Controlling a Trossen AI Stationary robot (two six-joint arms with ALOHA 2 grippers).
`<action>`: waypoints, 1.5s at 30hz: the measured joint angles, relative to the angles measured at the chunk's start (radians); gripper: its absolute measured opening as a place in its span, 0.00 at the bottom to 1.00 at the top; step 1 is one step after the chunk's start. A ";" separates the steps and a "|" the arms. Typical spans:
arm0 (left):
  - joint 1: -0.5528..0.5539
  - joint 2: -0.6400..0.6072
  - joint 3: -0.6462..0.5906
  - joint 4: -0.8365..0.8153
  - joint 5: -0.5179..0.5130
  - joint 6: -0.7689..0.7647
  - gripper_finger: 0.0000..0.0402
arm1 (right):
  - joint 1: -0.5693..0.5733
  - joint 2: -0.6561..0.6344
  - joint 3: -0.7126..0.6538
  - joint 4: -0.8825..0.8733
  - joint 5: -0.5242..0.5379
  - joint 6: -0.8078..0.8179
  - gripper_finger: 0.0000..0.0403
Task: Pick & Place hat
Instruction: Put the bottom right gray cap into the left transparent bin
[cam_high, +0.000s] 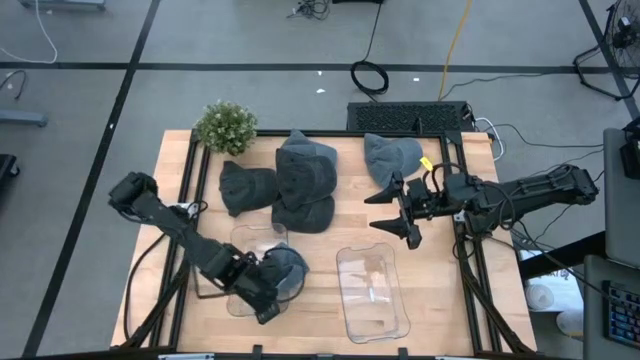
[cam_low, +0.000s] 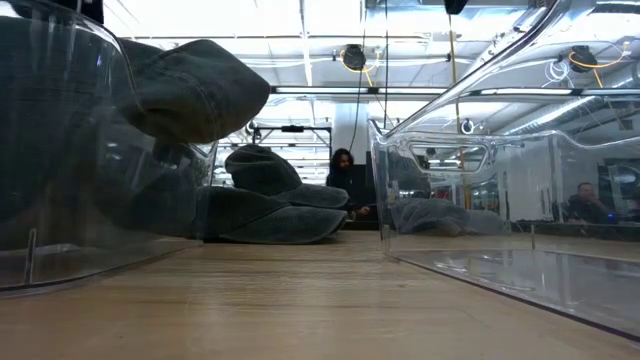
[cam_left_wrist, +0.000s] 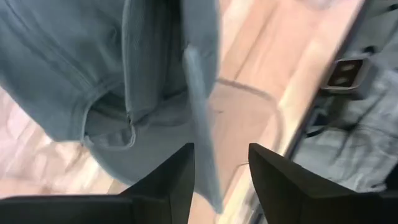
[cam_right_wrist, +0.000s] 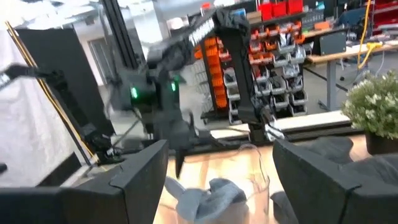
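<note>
Left hand (cam_high: 272, 300) at lower left of the frame, fingers part open at a grey hat (cam_high: 287, 266) over a clear bin (cam_high: 250, 270), right hand (cam_high: 400, 208) spread at centre right, more hats (cam_high: 305, 185) piled upper centre on the wooden surface (cam_high: 440, 290).

Workshop lab: parts-bin shelves (cam_right_wrist: 273, 46), floor cables (cam_high: 372, 75), workbenches (cam_right_wrist: 339, 57).

Six grey hats (cam_high: 302, 165), two clear bins (cam_high: 372, 290), one potted plant (cam_high: 225, 127), two arms (cam_high: 165, 222)
</note>
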 joint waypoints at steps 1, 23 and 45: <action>0.007 0.016 0.000 -0.006 0.014 -0.004 0.39 | 0.000 0.000 0.000 0.010 0.000 0.000 0.69; 0.096 0.080 0.000 -0.174 0.046 0.011 0.39 | 0.000 0.000 -0.002 0.017 -0.005 -0.008 0.69; -0.140 -0.308 -0.028 0.094 -0.661 -0.017 0.02 | 0.000 0.000 -0.002 0.016 -0.005 -0.005 0.69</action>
